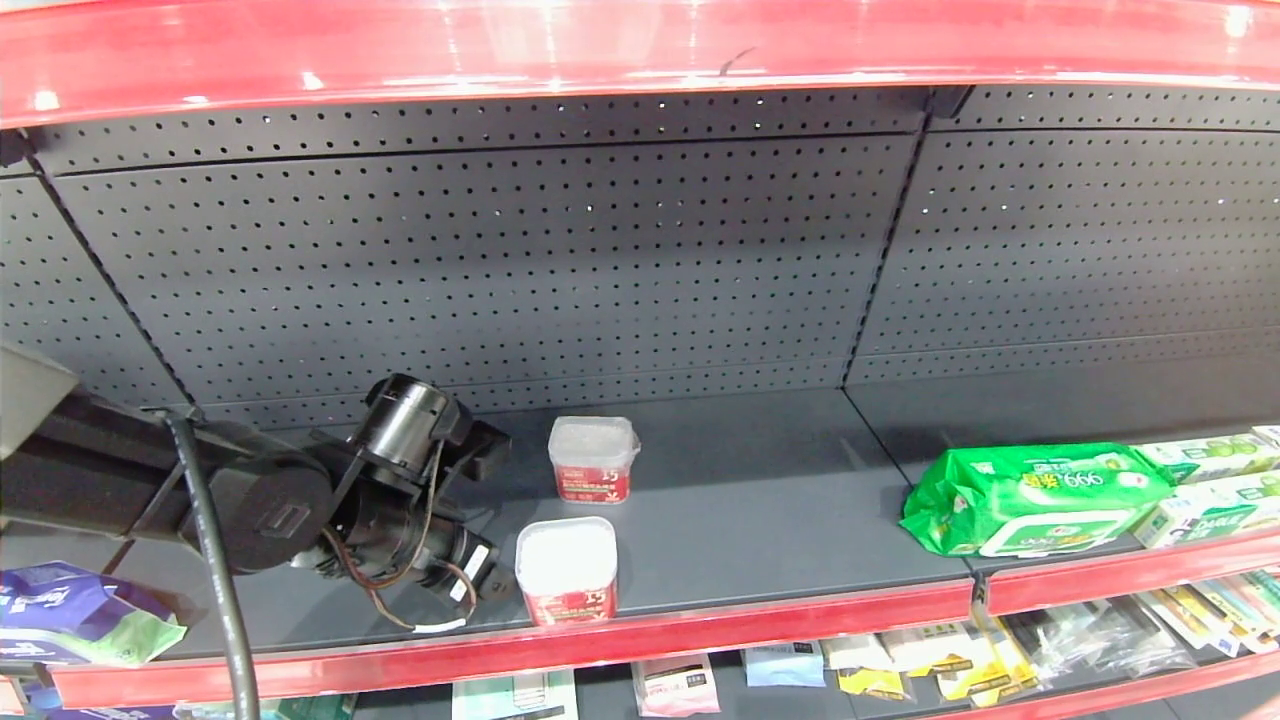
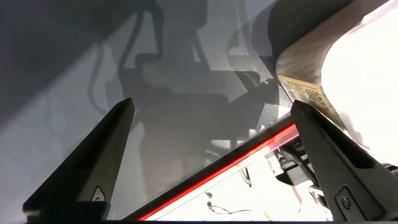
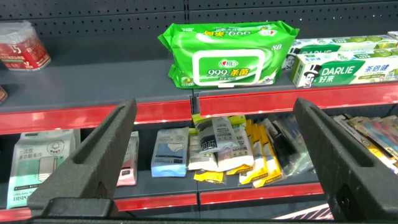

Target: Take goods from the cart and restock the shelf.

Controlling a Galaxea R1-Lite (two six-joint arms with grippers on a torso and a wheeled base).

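Two white-lidded tubs with red labels stand on the grey shelf (image 1: pixel 760 500): one further back (image 1: pixel 593 458) and one at the front edge (image 1: pixel 567 568). My left arm (image 1: pixel 400 500) lies on the shelf just left of them. My left gripper (image 2: pixel 211 109) is open over the shelf's red front lip. The front tub (image 2: pixel 367 68) is beside one finger, not between the two. My right gripper (image 3: pixel 214 106) is open and holds nothing. It is off the shelf, facing a green wipes pack (image 3: pixel 221 56) and a tub (image 3: pixel 22 43).
The green wipes pack (image 1: pixel 1035 497) and toothpaste boxes (image 1: pixel 1215 470) lie on the right shelf section. A blue and green packet (image 1: pixel 70 610) sits at the far left. Small packets (image 3: pixel 217 149) fill the lower shelf. Bare shelf lies between the tubs and the wipes.
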